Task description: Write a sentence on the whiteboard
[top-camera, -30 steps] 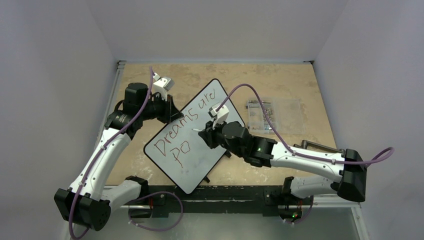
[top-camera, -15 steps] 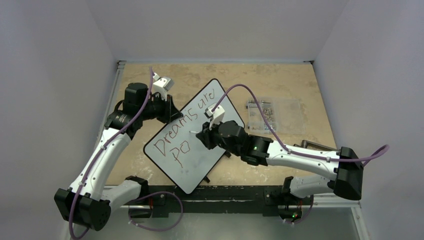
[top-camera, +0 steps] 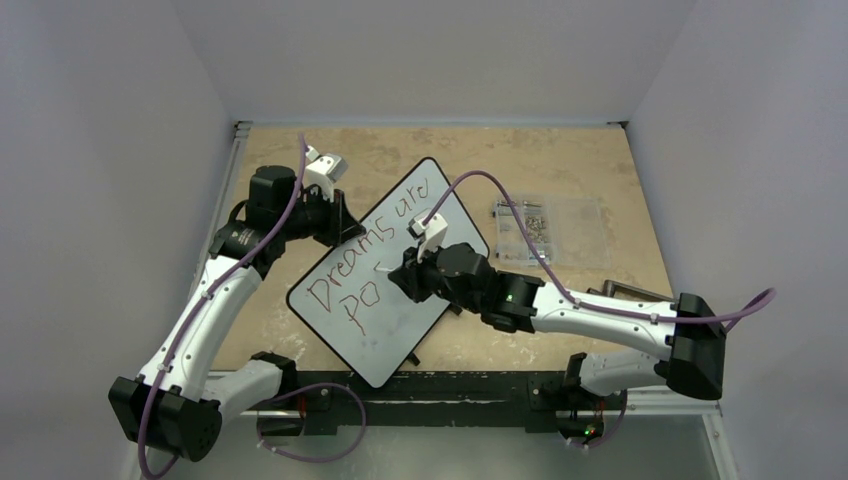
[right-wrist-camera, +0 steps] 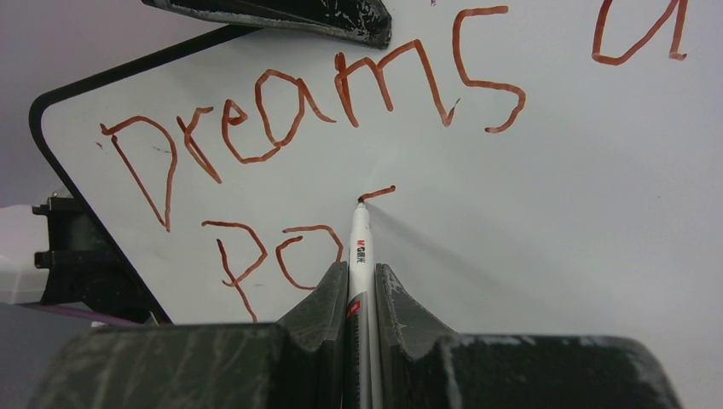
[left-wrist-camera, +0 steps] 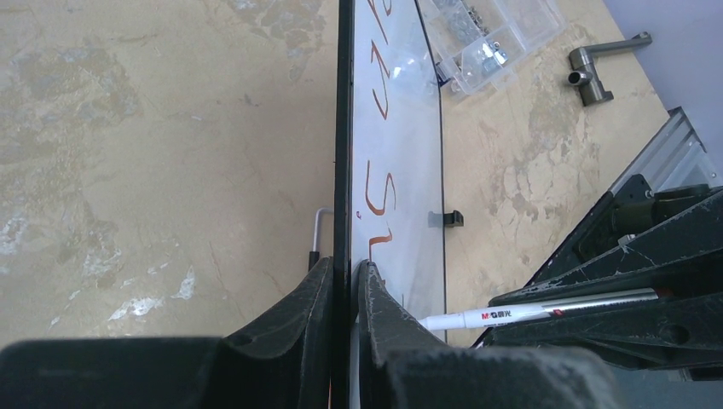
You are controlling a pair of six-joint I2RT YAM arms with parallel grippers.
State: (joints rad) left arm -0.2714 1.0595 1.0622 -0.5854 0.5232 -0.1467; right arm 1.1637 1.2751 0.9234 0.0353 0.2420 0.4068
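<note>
whiteboard (top-camera: 380, 335): mid-worktop (top-camera: 560, 160), set cornerwise.
left claw (left-wrist-camera: 345, 271): at the whiteboard's left edge, one finger on each side.
right claw (right-wrist-camera: 360, 271): over the whiteboard's middle; marker (right-wrist-camera: 359, 234) between its fingers, tip on the whiteboard, right of "Po".
compartment box (top-camera: 565, 228): right of the whiteboard, apart.

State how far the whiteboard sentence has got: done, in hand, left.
Done: "Dreams are" and "Po" stand in red on the whiteboard. In hand: the right tool holds the marker, its tip on a short stroke after "Po"; the left tool clamps the whiteboard's edge. Left: the rest of the sentence.
</note>
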